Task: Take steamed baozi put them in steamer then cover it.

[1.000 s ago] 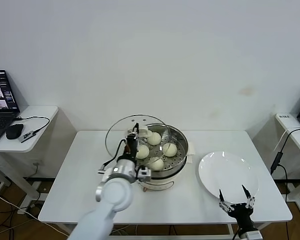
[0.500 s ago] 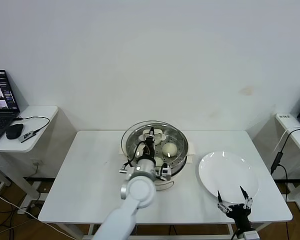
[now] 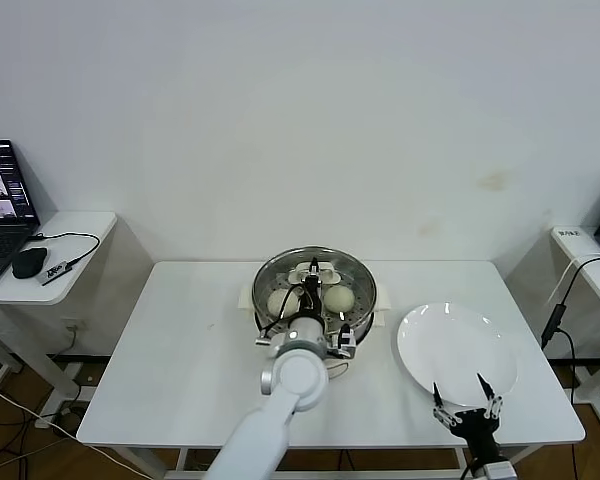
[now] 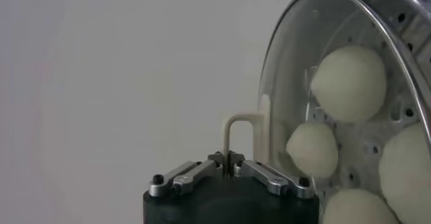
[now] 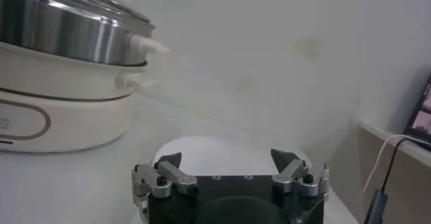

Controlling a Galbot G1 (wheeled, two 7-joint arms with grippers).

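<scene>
now left gripper (image 4: 229, 159) pinched on cover (image 4: 283, 77) handle, right gripper (image 5: 227, 167) spread

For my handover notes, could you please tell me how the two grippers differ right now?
The left gripper is shut on the cream handle of the clear glass cover over the steel steamer; the right gripper is open and holds nothing. The left sits mid-table; the right hangs at the table's near edge by the white plate.
</scene>
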